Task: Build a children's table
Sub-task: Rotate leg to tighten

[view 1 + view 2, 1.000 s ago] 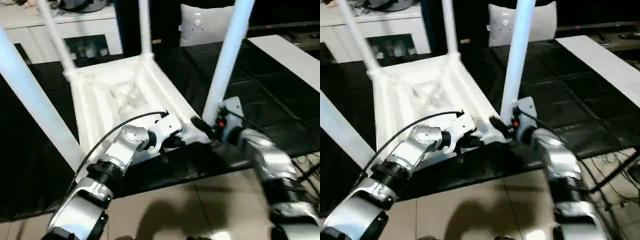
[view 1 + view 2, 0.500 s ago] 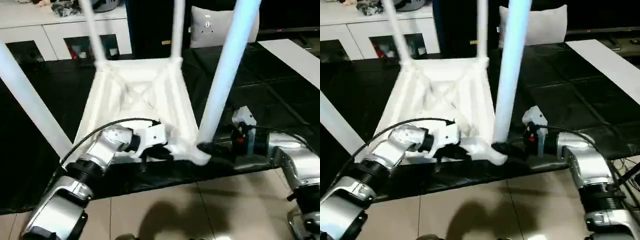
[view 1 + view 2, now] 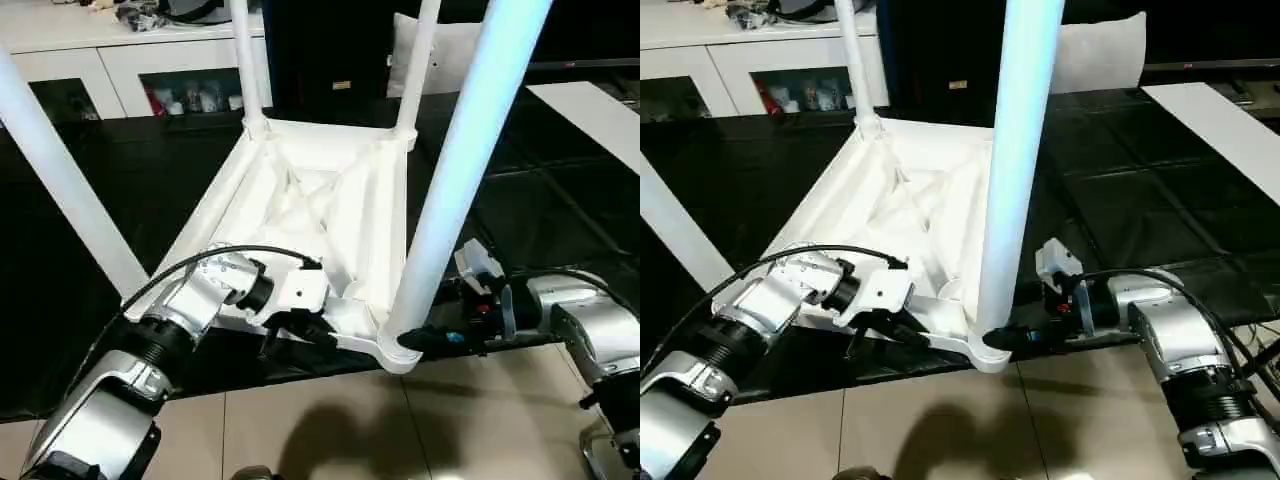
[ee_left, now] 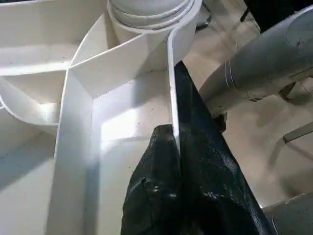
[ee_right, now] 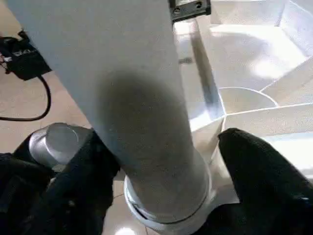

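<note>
Table: children's table [image 3: 320, 210] lies upside down on the black-covered work table, four legs fitted.
Left claw [image 3: 300, 325]: pinches the near rim shut.
Right claw [image 3: 425, 340]: spread around the near right leg [image 3: 455, 190], grip unclear.
Left to do: probably turning it upright.

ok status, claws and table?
Left claw shut on table rim. Right claw open around near leg at its socket. Four legs up, table upside down. Nothing in the way.
</note>
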Controlling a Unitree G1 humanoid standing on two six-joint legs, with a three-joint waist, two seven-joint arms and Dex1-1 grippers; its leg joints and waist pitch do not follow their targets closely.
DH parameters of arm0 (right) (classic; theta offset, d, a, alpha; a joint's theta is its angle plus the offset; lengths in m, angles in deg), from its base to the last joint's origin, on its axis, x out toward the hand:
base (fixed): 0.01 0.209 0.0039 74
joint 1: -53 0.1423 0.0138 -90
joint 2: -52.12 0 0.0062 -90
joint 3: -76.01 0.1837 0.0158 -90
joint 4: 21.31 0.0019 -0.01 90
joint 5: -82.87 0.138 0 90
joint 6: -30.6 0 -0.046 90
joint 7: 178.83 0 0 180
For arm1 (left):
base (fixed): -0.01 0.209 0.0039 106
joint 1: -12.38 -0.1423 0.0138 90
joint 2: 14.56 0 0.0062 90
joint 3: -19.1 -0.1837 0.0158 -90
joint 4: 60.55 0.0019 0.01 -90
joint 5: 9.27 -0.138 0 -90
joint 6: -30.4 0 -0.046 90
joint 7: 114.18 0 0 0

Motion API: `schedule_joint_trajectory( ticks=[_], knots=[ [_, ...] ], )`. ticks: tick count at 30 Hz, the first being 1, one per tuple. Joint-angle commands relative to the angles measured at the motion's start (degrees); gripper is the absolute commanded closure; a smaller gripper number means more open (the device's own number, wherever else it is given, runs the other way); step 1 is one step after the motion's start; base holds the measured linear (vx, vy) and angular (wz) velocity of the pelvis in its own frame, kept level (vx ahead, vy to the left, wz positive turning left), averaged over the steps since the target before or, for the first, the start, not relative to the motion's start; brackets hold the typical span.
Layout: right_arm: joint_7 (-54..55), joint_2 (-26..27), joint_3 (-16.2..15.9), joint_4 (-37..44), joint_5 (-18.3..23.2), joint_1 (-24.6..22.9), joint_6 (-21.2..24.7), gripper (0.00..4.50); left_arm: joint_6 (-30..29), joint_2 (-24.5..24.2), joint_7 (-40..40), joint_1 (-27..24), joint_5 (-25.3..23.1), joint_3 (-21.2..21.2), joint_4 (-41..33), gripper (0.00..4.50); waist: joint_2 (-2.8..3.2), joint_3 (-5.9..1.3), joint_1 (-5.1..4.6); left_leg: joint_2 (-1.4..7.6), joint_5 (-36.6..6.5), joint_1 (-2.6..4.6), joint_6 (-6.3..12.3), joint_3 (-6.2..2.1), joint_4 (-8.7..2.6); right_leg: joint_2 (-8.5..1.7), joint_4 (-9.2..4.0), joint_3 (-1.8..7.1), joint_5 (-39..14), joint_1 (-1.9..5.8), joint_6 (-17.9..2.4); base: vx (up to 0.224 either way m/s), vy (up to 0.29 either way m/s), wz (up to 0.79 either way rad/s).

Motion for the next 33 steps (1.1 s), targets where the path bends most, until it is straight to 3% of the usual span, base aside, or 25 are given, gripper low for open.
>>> schedule_joint_trajectory(
  ticks=[1, 12, 14, 18, 19, 20, 21, 22, 26, 27, 28, 30, 31, 32, 33],
  knots=[
    [-0.5, 0.1, -0.4, 0.7, 1.5, 0.1, 0.3, 1.46, 2.0, 0.8, -3.4, -0.2, -1.3, -3.7, -0.2, 4.50, -1.06, -4.42, -0.14, 2.97, -5.9, 0.27, 5.87, -0.76, -3.62, -4.39, -3.92, 3.73, -17.4, 3.76, -7.3, 0.000, 0.000, 0.00],
    [-2.2, 1.3, 0.1, 0.3, 2.9, -0.3, 1.5, 2.25, 0.4, 0.9, -3.3, -0.7, -0.1, -2.6, -0.3, 4.50, -1.03, -4.42, -0.04, 3.00, -5.8, 0.25, 5.75, -0.77, -3.61, -4.39, -3.88, 3.72, -17.2, 3.74, -7.4, 0.000, 0.000, 0.00],
    [0.5, 2.6, 1.3, 0.2, 3.5, -0.7, 2.3, 2.32, -2.8, 1.9, -2.2, -1.2, 1.6, -1.0, -1.3, 4.50, -0.98, -4.29, -0.13, 2.95, -6.1, 0.17, 5.52, -0.77, -3.66, -4.40, -4.04, 3.64, -17.9, 3.76, -7.3, 0.000, 0.000, 0.00],
    [19.6, 8.6, 4.5, -1.6, -0.9, 0.3, 2.3, 2.39, -11.3, 5.3, 5.4, -1.6, 3.3, 2.6, -2.8, 4.50, -1.07, -3.82, -0.86, 2.55, -8.0, 0.41, 3.92, -0.70, -3.81, -4.40, -4.92, 3.25, -23.9, 3.60, -5.5, 0.000, 0.000, 0.00],
    [27.4, 11.5, 5.8, -2.7, -2.6, 1.7, 3.7, 2.41, -14.0, 7.1, 9.8, -1.2, 3.3, 3.9, -2.6, 4.50, -0.94, -3.52, -1.86, 2.13, -9.9, 0.50, 2.36, -0.88, -3.88, -4.34, -5.75, 2.65, -28.7, 3.65, -3.6, 0.000, 0.000, 0.00],
    [27.4, 11.5, 5.8, -2.7, -2.6, 1.7, 3.7, 2.41, -14.0, 7.1, 9.8, -1.2, 3.3, 3.9, -2.6, 4.50, -1.08, -3.31, -2.99, 1.84, -11.0, 0.12, 1.46, -1.03, -3.87, -4.08, -6.11, 2.10, -31.0, 3.95, -2.1, 0.000, 0.000, 0.00],
    [29.9, 12.4, 6.3, -3.1, -3.1, 2.2, 4.3, 2.41, -14.9, 7.8, 11.4, -1.0, 3.2, 4.4, -2.4, 4.50, -1.02, -3.39, -3.31, 1.71, -11.8, 0.36, 1.25, -1.13, -3.77, -4.15, -6.44, 1.84, -32.1, 3.91, -1.4, 0.000, 0.000, 0.00],
    [33.0, 13.7, 6.9, -3.5, -3.5, 2.9, 5.3, 2.45, -15.9, 8.7, 13.4, -0.8, 3.2, 4.9, -2.3, 4.50, -1.14, -3.32, -4.68, 1.32, -13.3, 0.61, 1.71, -1.02, -3.40, -4.01, -7.20, 1.56, -33.7, 3.67, -0.2, 0.000, 0.000, 0.00],
    [41.8, 17.1, 8.8, -4.7, -4.8, 4.6, 7.2, 2.49, -18.0, 11.5, 19.3, 0.0, 2.7, 6.3, -1.9, 4.50, -1.08, -3.59, -6.05, 1.03, -13.3, 0.60, 2.47, -1.07, -3.13, -3.85, -7.21, 1.31, -32.3, 3.46, -0.6, 0.000, 0.000, 0.00],
    [47.8, 19.2, 10.2, -5.8, -5.9, 5.6, 6.3, 2.49, -19.0, 13.7, 24.2, 0.8, 2.5, 7.8, -1.0, 4.50, -1.05, -3.53, -6.25, 1.03, -13.4, 0.56, 2.80, -1.03, -3.18, -3.84, -7.32, 1.37, -32.2, 3.43, -0.6, 0.000, 0.000, 0.00],
    [49.9, 19.8, 10.6, -6.2, -6.4, 5.9, 5.7, 2.49, -19.4, 14.5, 25.8, 1.1, 2.5, 8.4, -0.8, 4.50, -0.64, -3.53, -6.47, 1.07, -13.4, 0.51, 2.84, -1.00, -3.12, -3.76, -7.14, 1.39, -31.7, 3.35, -0.8, 0.000, 0.000, 0.00],
    [54.4, 21.3, 11.6, -6.9, -7.4, 6.4, 4.2, 2.49, -20.4, 16.1, 29.5, 1.6, 2.1, 9.4, -0.5, 4.50, -0.83, -3.76, -6.89, 1.20, -12.8, 0.41, 3.04, -1.13, -3.19, -3.72, -7.04, 1.30, -29.9, 3.49, -1.1, 0.000, 0.000, 0.00],
    [56.4, 22.2, 12.4, -6.9, -7.4, 6.3, 3.2, 2.49, -21.4, 16.9, 31.2, 1.5, 1.5, 9.6, -0.9, 4.50, -0.65, -3.90, -7.00, 1.44, -12.1, 0.05, 3.55, -1.30, -3.38, -3.85, -6.63, 1.53, -27.7, 3.79, -1.8, 0.000, 0.000, 0.00],
    [56.9, 22.4, 13.0, -7.0, -7.0, 6.3, 2.7, 1.96, -21.6, 17.1, 31.5, 1.4, 1.2, 9.5, -1.1, 4.50, -0.71, -4.09, -6.97, 1.69, -11.2, 0.03, 4.10, -1.35, -3.38, -3.97, -6.37, 1.80, -25.6, 3.70, -2.7, 0.000, 0.000, 0.00],
    [56.2, 22.3, 13.1, -6.9, -6.8, 6.1, 2.0, 1.82, -21.4, 17.1, 31.8, 1.2, 0.8, 9.3, -1.1, 4.50, -0.78, -4.11, -7.07, 1.71, -10.5, -0.12, 4.47, -1.30, -3.40, -4.00, -6.19, 1.97, -24.4, 3.78, -3.2, 0.000, 0.000, 0.00]
  ],
)
